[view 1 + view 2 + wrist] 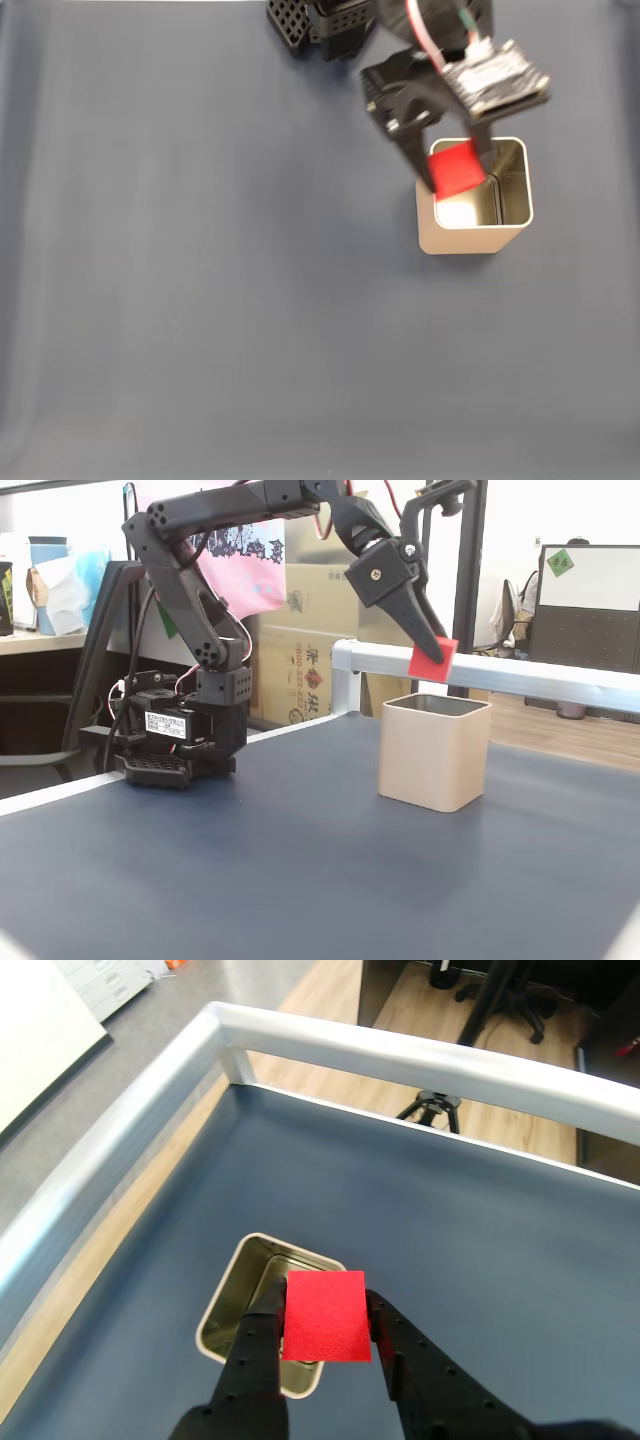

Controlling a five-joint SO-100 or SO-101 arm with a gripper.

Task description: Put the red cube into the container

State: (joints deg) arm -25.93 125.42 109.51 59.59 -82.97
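The red cube hangs in the air, pinched between the black fingers of my gripper, which is shut on it. Right beneath it stands the container, a champagne-gold square tin with a shiny inside. In a fixed view the cube is a short way above the tin's rim, over its opening. In the wrist view the cube covers part of the tin's mouth.
The dark blue table mat stretches wide to the left and front of the tin. The arm's black base sits at the back. A silver rail frames the table edge beyond the tin.
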